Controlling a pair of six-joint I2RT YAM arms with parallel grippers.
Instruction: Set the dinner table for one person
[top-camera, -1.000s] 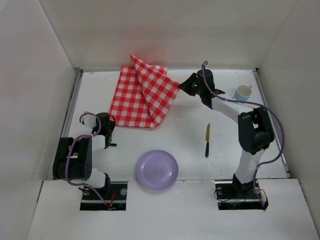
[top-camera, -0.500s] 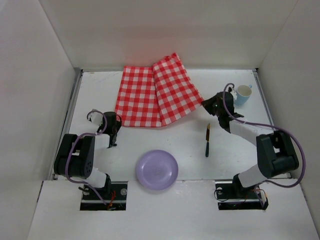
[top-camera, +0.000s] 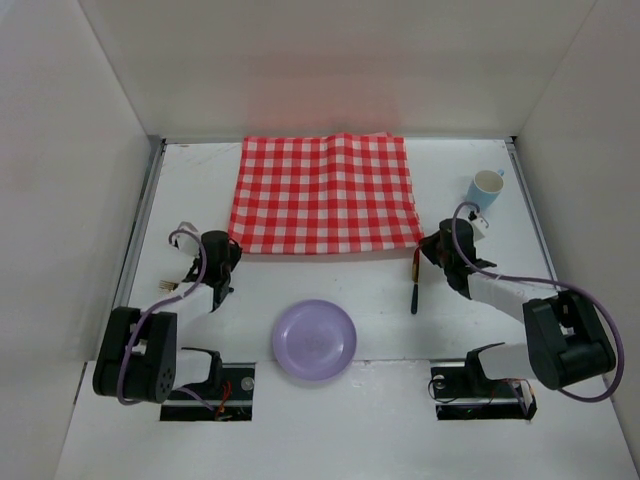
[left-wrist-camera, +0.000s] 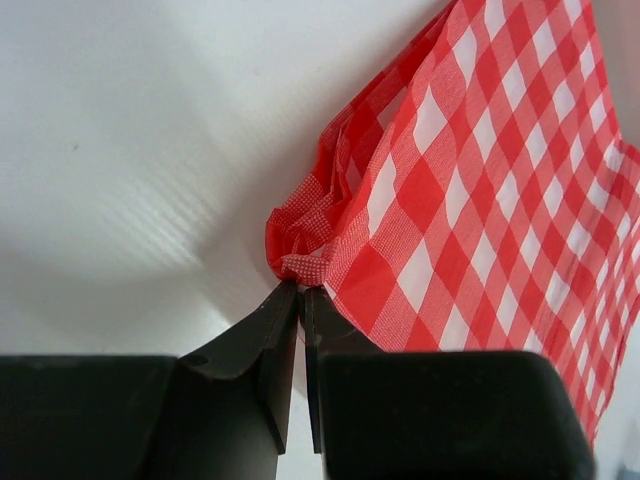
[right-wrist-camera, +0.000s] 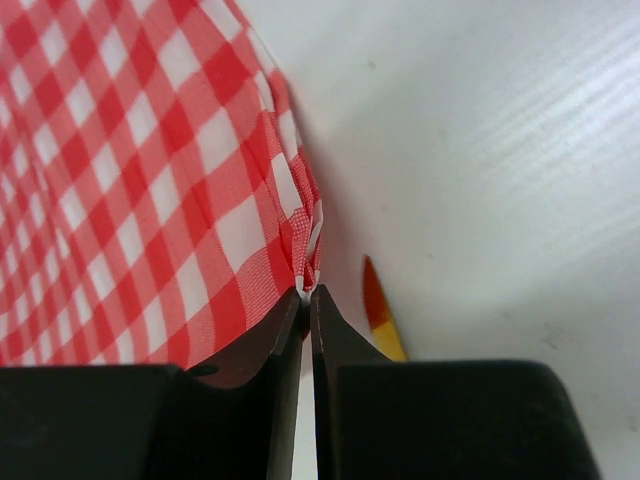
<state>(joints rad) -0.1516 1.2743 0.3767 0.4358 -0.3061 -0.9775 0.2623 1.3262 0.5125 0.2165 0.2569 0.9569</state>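
Now the checked cloth (top-camera: 322, 195) lies spread flat over the far half of the tabletop (top-camera: 340, 285), where a second ago it was folded and half lifted. The base layer therefore looks laid, with plate (top-camera: 314, 340), knife (top-camera: 414, 285) and cup (top-camera: 486, 188) yet to go on it. Both arms reach low and forward, the left end effector (left-wrist-camera: 300, 290) and right end effector (right-wrist-camera: 305, 292) each pinched shut on a near cloth corner.

bright, even light; soft shadows
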